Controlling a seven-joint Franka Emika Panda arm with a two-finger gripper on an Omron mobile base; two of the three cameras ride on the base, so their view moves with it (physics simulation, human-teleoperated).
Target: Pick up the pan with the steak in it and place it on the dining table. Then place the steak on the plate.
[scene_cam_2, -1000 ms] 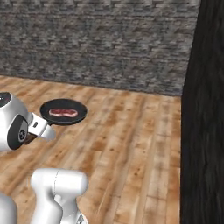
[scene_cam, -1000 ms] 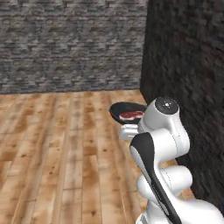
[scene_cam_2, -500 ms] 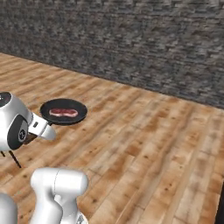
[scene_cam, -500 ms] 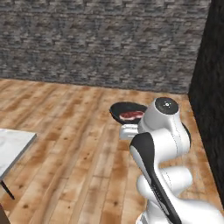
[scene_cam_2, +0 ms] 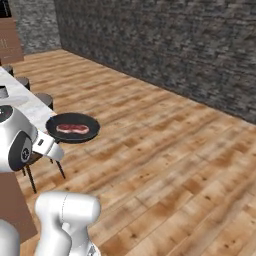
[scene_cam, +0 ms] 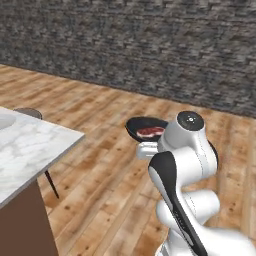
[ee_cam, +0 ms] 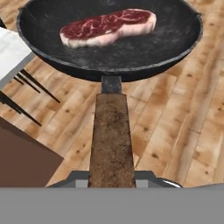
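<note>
The black pan [scene_cam_2: 89, 134] hangs level over the wooden floor, held by its brown handle [ee_cam: 111, 139]. My gripper [scene_cam_2: 48, 147] is shut on that handle and sits just behind the pan [scene_cam: 136, 126], low in front of my arm. The red steak [ee_cam: 107, 27] lies flat inside the pan [ee_cam: 131, 54]; it also shows as the steak [scene_cam_2: 73, 129] and the steak [scene_cam: 151, 131]. The dining table [scene_cam: 30, 150], marble-topped on a brown base, stands to the left of the pan. A pale curved rim at its left edge looks like the plate [scene_cam: 4, 122].
A dark stone wall [scene_cam: 150, 45] runs across the back. Round brown stools [scene_cam_2: 44, 99] line the table's [scene_cam_2: 22, 100] edge, one stool [scene_cam: 27, 113] close to its corner. A small grey mug [scene_cam_2: 3, 92] stands on the table. Wooden floor [scene_cam_2: 175, 150] opens to the right.
The whole picture has swung as the base turned: the dark wall on the right left the view and the dining table came in on the left. The pan stays held the same way.
</note>
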